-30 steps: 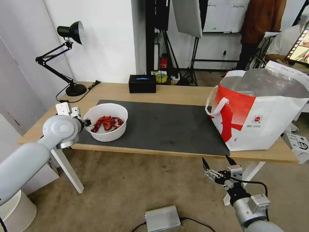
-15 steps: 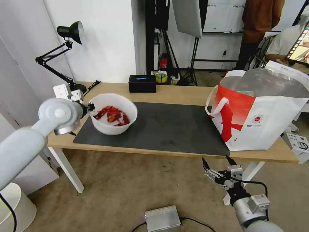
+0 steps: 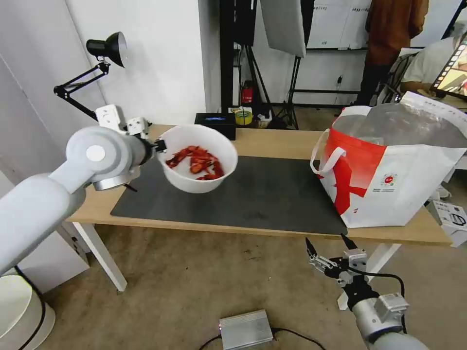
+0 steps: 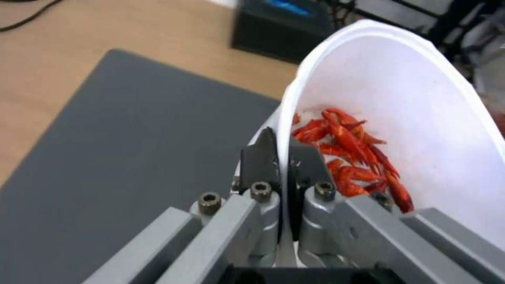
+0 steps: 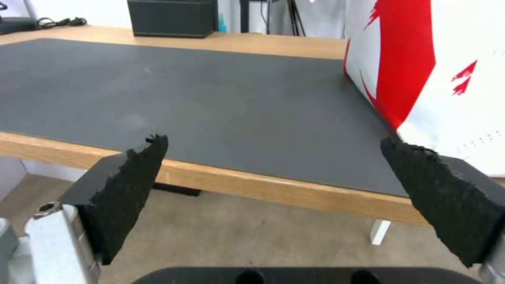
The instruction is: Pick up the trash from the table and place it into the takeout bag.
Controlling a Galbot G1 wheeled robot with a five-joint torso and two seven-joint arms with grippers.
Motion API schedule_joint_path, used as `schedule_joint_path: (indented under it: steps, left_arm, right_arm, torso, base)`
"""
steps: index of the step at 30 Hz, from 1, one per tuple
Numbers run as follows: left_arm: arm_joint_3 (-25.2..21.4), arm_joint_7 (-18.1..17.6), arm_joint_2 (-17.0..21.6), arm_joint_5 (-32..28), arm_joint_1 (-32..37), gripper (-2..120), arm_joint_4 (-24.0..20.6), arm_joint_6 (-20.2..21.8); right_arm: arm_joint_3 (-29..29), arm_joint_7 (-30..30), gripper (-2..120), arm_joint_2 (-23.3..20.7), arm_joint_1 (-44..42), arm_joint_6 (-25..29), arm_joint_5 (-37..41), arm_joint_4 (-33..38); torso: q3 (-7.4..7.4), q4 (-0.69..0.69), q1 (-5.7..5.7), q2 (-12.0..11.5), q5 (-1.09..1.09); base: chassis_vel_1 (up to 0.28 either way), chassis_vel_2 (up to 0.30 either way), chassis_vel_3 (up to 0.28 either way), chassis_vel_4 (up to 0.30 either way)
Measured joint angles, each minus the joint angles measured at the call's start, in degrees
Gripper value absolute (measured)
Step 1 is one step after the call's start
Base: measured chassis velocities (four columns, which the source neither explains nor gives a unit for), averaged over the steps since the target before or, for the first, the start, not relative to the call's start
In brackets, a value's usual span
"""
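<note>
Left hand (image 3: pixel 158 145) lifted bowl (image 3: pixel 198 165) higher, twd bag (image 3: pixel 404 194).

No text is readable; the takeout bag (image 3: pixel 389 175) bears a small red round logo (image 3: pixel 388 179).

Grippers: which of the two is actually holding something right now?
The left gripper, shut on the rim of the white bowl of red shells above the mat. The right gripper hangs open below the table edge.

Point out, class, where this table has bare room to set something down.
The dark mat is bare from under the raised bowl, held in the left pincer, across to the takeout bag. A bare wood strip lies between tissue box and bag. The bag crowds the right end.
</note>
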Motion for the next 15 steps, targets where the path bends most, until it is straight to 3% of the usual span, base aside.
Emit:
schedule_joint_path:
  steps: [8,15]
  left_arm:
    - [5.7,-0.6,-5.2,-2.2,-10.3,0,3.2,-0.4]
    - [10.6,-0.6,-12.7,-3.4,-18.3,0,9.5,-0.4]
  right_arm:
    - [0.0,0.0,100,0.0,0.0,0.0,0.0,0.0]
    - [0.0,0.0,100,0.0,0.0,0.0,0.0,0.0]
  torso:
    - [0.00,0.00,0.00,0.0,0.01]
    - [0.00,0.01,0.00,0.0,0.00]
  base:
    - [0.000,0.000,0.000,0.000]
    - [0.000,0.000,0.000,0.000]
